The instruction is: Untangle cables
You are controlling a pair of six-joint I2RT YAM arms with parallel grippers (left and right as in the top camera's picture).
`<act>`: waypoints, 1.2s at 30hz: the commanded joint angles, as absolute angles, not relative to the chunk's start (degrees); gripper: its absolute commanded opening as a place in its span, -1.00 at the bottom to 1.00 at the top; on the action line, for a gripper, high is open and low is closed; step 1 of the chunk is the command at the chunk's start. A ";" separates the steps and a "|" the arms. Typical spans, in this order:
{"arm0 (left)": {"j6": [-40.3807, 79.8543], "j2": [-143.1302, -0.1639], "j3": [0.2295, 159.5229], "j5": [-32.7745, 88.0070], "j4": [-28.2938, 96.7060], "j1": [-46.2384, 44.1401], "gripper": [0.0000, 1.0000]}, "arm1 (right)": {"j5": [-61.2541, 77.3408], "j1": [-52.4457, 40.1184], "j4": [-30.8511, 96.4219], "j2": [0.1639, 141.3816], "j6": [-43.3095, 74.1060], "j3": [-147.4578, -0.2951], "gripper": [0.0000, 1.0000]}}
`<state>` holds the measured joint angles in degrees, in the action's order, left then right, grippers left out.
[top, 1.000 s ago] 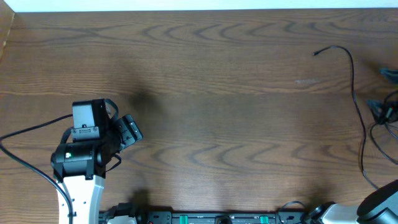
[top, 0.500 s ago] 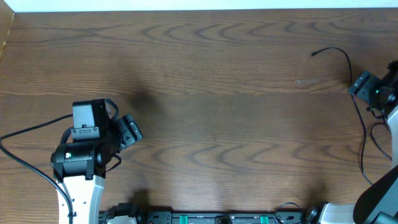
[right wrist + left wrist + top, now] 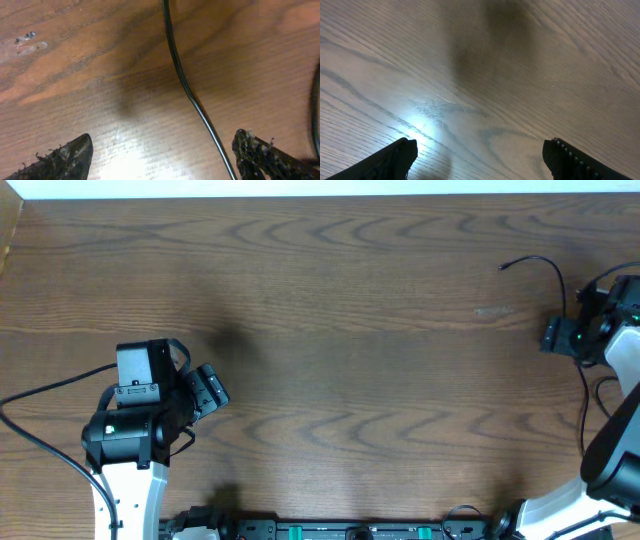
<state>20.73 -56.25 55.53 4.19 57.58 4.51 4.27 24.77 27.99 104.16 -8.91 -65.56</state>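
Note:
One thin black cable [image 3: 568, 300] lies at the table's right side. Its small plug end [image 3: 503, 266] points left, and the cord arcs right, then runs down toward the front. My right gripper [image 3: 552, 335] hovers right over this cord, open. In the right wrist view the cable [image 3: 176, 65] crosses the wood from the top and passes between the fingers, close to the right fingertip [image 3: 260, 157], with nothing pinching it; the right gripper [image 3: 162, 160] stands wide. My left gripper [image 3: 208, 392] rests at the lower left, far from the cable. The left gripper [image 3: 480, 160] is open over bare wood.
More dark cord loops [image 3: 603, 395] sit at the right edge beside the right arm. A thick black lead [image 3: 40, 395] trails from the left arm. A rail with green parts [image 3: 330, 532] lines the front edge. The table's far edge [image 3: 320, 196] meets a white strip.
The right arm has swung in from the right edge toward the left, bringing its gripper over the black cable. The left arm has not moved.

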 commanded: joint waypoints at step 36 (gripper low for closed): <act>19.99 -56.05 56.25 3.86 57.84 4.80 0.71 | 0.56 32.27 21.76 101.91 -0.43 -85.08 -0.98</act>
<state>20.73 -56.25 55.53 4.19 57.65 4.51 1.58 28.97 21.63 110.04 -2.09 -76.47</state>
